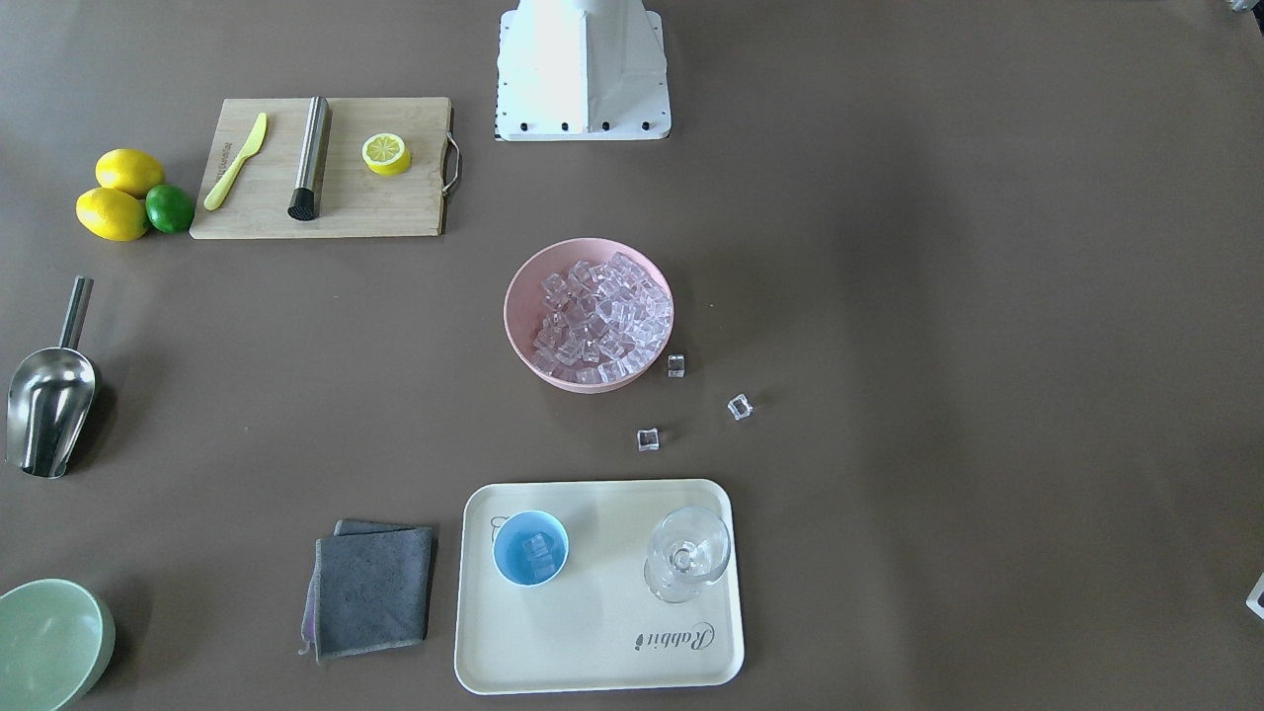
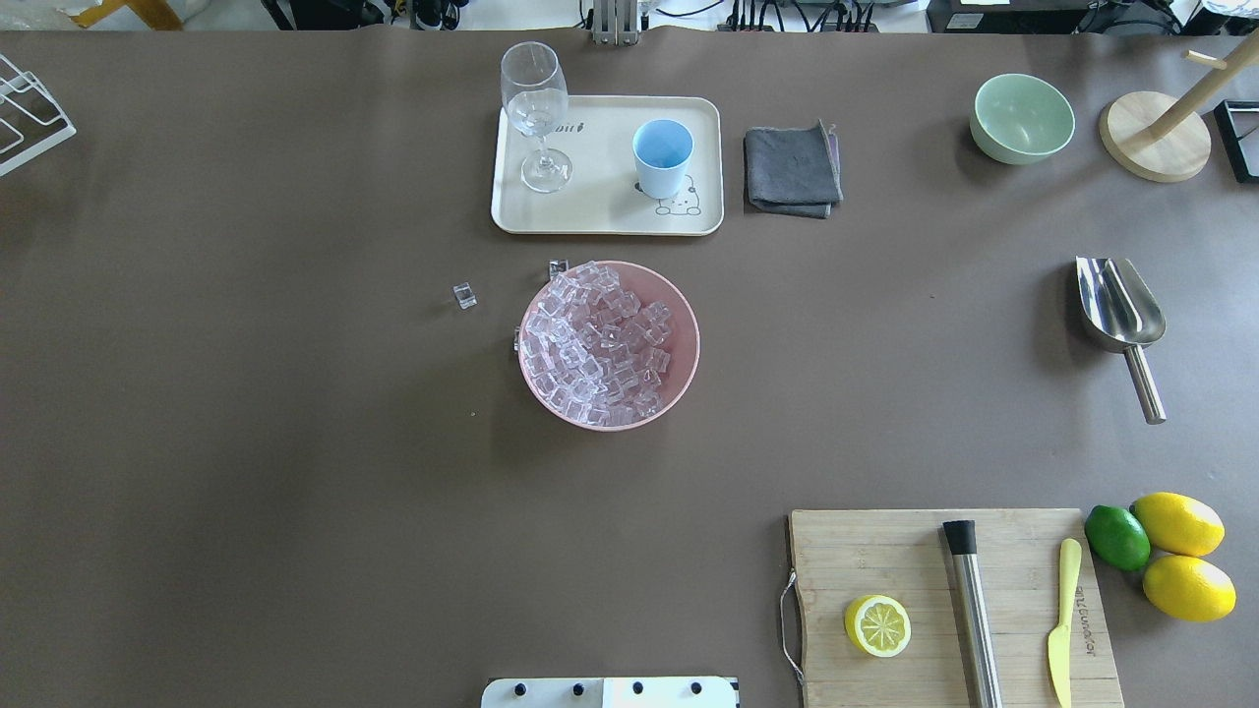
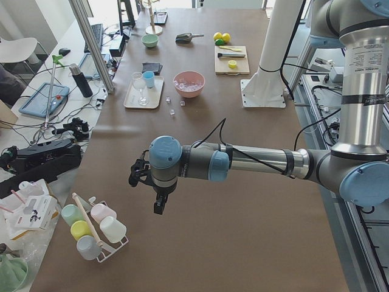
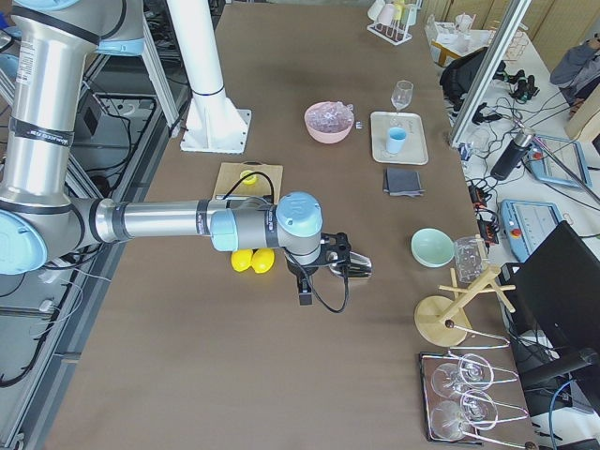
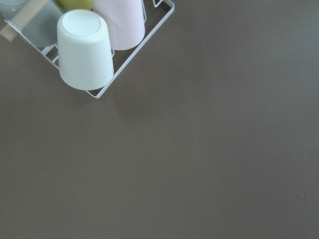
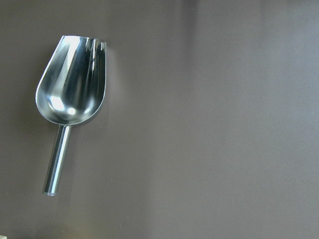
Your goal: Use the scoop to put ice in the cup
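**Containers.** The pink bowl, at frame centre in the front-facing view, is heaped with ice. The cup stands on the left part of the cream tray at lower centre and holds a few cubes. A stemmed glass stands upright on the tray's right part.

**Surface.** Three loose cubes lie on the brown surface between bowl and tray. The scoop lies flat at the left edge with its handle toward the top of the frame, and nothing grips it.

**Grippers.** The right gripper hangs above the scoop. The left gripper hangs over bare surface near a wire rack of upturned cups. For both, it cannot be told whether they are clenched or released.

**Room.** Desks with equipment run along the table's far side.
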